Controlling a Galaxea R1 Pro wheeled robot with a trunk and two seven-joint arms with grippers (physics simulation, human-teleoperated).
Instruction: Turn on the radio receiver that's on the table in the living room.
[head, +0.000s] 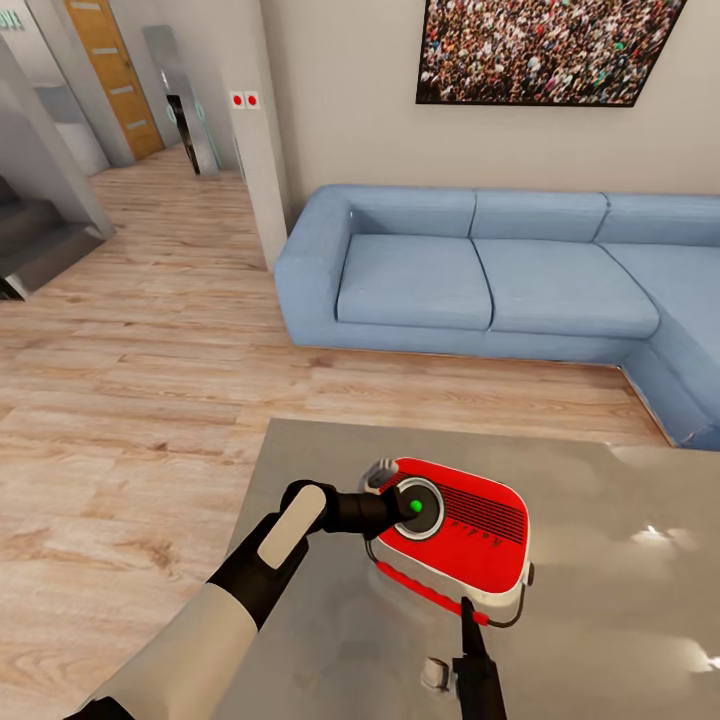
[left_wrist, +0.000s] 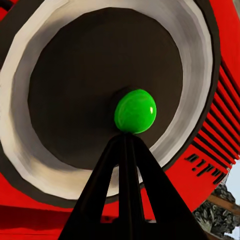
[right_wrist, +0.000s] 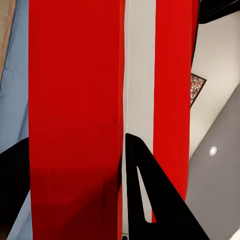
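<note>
- The radio receiver (head: 455, 535) is held tilted by its handle in my right gripper, above the table (head: 620, 600), near its left front part, dial (head: 418, 507) facing up.
- My left gripper (head: 400, 505) sits right on the dial at a green dot (head: 415, 506); in my left wrist view its fingers (left_wrist: 127, 195) are pressed together, tip touching that dot (left_wrist: 135, 111).
- My right gripper (head: 468, 612) stands at the radio's near edge. My right wrist view shows one dark finger (right_wrist: 150, 200) against the red-and-white casing (right_wrist: 75, 115) and another at the frame's edge, so the jaws stand apart.
- They hold the radio by its handle.
- Beyond the table, a blue sofa (head: 480, 280) and a crowd picture (head: 545, 45).
</note>
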